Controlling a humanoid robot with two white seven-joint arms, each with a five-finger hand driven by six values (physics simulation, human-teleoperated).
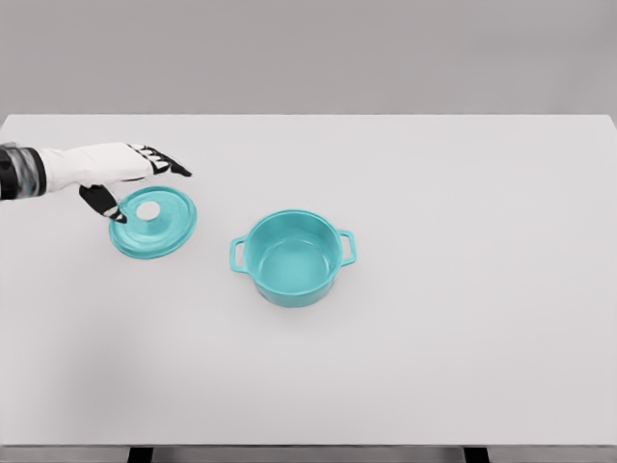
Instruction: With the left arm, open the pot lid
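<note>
1. I see the left arm come in from the pic's left edge, upper left, reaching across the bench (pixel 463 367) toward the middle.
2. Left hand (pixel 130 178): white w/ black digits. Fingers (pixel 169 164) stretched out to the right, apart and relaxed; the thumb (pixel 104 204) hangs down-right. It grips nothing as far as I can tell.
3. Lid (pixel 154 222): teal, round, lying flat on the bench just below the left hand. Pale round spot near its centre; can't tell if that's the knob or a hole.
4. The thumb tip sits right at the lid's upper-left rim. Whether it touches, I can't say from this angle. Fingers pass above the lid's top edge, apart from it.
5. Pot (pixel 292 258): teal, upright, uncovered, near mid-bench, to the right of and slightly nearer me than the lid. Inside looks bare. Two loop handles, one on the left side, one on the right.
6. Lid and pot are near each other but not touching; white bench shows between them.
7. Bench is white w/ a grey wall behind. Right arm doesn't show in my head cam.
</note>
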